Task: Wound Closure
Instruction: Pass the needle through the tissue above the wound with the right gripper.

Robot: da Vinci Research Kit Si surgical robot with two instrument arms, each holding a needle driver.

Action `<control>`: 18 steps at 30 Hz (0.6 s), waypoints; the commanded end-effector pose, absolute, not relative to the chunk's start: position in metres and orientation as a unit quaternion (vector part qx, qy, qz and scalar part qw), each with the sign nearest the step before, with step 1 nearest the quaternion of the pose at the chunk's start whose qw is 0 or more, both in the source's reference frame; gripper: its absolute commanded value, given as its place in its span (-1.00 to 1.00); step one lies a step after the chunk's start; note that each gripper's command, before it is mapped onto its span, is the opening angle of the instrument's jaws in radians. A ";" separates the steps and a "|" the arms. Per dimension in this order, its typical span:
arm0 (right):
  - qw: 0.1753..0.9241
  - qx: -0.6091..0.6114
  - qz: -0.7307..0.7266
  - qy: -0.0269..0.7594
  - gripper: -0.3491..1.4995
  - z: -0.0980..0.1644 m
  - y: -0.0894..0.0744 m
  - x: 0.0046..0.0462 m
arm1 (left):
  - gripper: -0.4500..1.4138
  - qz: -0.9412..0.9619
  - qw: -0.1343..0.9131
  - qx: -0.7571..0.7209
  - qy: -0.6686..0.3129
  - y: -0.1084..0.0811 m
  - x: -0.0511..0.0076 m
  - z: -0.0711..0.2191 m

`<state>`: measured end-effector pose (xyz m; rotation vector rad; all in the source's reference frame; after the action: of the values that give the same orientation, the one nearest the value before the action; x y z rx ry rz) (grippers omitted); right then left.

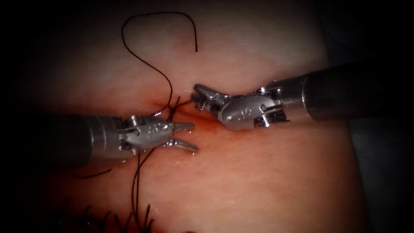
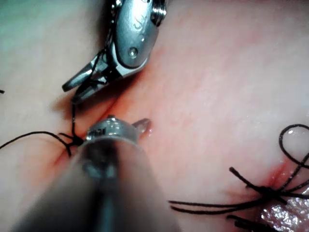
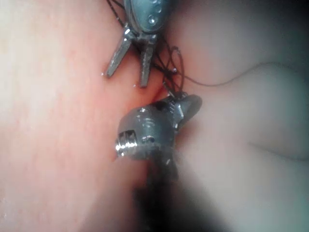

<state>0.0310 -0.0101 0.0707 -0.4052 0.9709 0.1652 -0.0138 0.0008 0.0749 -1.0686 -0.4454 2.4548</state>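
**Thread held near the knot**

Here the left tool (image 1: pixel 183 134), nearest, has open, empty jaws beside the cut (image 1: pixel 202 123). Beyond, the right tool (image 1: pixel 199 96) grips the thread (image 1: pixel 146 64) near the knot (image 1: pixel 172 108); steady, gentle tension seems wise. I see no needle.

The left tool (image 1: pixel 184 134) is seen entering from the left, shaft near level, jaws spread apart and holding nothing. The right tool (image 1: pixel 199 96) is angled in from the right, wrist bent down-left, jaws nearly closed on the thread (image 1: pixel 183 103). Both tips are held near each other. The needle cannot be made out.
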 end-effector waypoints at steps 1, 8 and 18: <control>0.860 -0.183 0.093 0.467 -1.00 0.071 -0.010 0.0314 | -0.37 0.883 0.210 -0.387 -0.161 0.001 -0.0144 0.076; 0.865 -0.119 0.154 0.463 -1.00 0.071 -0.009 0.0315 | -0.44 0.895 0.193 -0.368 -0.161 0.000 -0.0143 0.079; 0.821 0.023 0.294 0.489 -1.00 0.072 -0.006 0.0325 | -0.44 0.904 0.175 -0.355 -0.164 -0.003 -0.0130 0.078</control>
<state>0.0318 -0.0056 0.0713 0.0697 1.0419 0.6574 -0.0124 -0.0032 0.0775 -1.0040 -0.4649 2.5603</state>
